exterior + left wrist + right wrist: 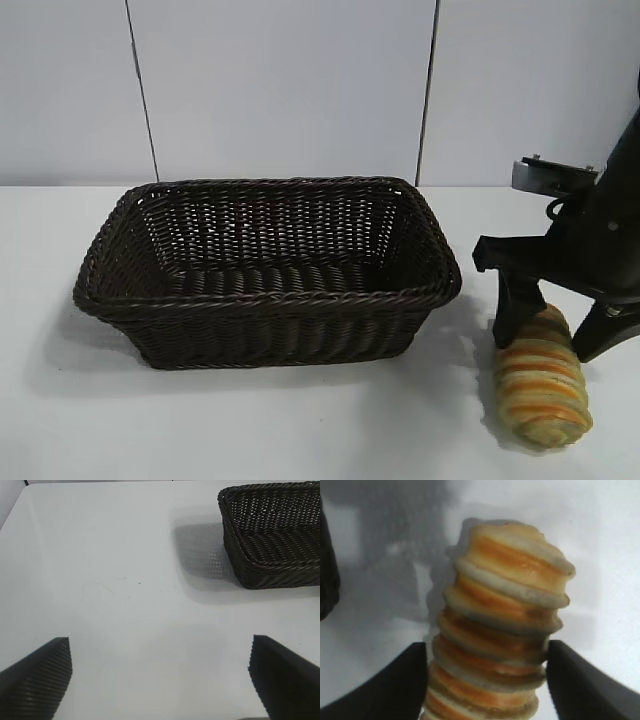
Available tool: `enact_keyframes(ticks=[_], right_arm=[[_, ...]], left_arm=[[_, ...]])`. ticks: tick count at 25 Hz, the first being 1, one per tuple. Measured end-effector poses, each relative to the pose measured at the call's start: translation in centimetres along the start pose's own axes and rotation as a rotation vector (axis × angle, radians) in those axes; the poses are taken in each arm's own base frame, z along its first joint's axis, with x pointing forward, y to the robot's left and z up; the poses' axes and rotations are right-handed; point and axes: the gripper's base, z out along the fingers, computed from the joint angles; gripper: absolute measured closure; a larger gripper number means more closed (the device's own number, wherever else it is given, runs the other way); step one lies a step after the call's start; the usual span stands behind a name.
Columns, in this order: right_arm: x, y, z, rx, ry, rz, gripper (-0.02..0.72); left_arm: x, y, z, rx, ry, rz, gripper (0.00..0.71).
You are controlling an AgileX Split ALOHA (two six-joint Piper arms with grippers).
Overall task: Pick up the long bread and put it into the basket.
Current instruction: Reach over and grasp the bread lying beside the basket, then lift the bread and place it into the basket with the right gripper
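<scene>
The left gripper isn't seen in the outside shot at all; from its own wrist camera its fingers are spread wide over bare white table, nothing between them, with a corner of the basket caught farther off. In the exterior view the basket, dark brown wicker, is parked left of centre, nothing seen inside it. Off to its right, apart from it, the long bread is lying on the table. The right gripper is pointed down over the loaf's far end, fingers set either side of the bread and pressed against its ridged flanks.
</scene>
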Motion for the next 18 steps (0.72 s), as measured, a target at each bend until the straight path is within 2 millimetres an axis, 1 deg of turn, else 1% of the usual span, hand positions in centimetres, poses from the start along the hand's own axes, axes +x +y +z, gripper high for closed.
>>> enact_keyframes(ticks=[1, 3, 6, 10, 14, 16, 18], right_arm=[[0.0, 0.0, 0.0, 0.000, 0.001, 0.001, 0.624], [0.0, 0.0, -0.3, -0.001, -0.003, -0.002, 0.626], [0.2, 0.1, -1.7, -0.005, -0.017, -0.011, 0.629], [-0.5, 0.6, -5.3, -0.020, -0.079, -0.034, 0.630], [-2.3, 1.5, -9.7, -0.034, -0.166, -0.066, 0.638], [-3.3, 1.9, -11.6, -0.039, -0.204, -0.079, 0.638], [-4.2, 2.2, -13.1, -0.043, -0.242, -0.088, 0.638]], left_arm=[[0.0, 0.0, 0.0, 0.000, 0.000, 0.000, 0.015], [0.0, 0.0, 0.0, 0.000, 0.000, 0.000, 0.015], [0.0, 0.0, 0.0, 0.000, 0.000, 0.000, 0.015], [0.0, 0.0, 0.0, 0.000, 0.000, 0.000, 0.015], [0.0, 0.0, 0.0, 0.000, 0.000, 0.000, 0.015], [0.0, 0.0, 0.0, 0.000, 0.000, 0.000, 0.015], [0.0, 0.0, 0.0, -0.001, 0.000, 0.000, 0.015]])
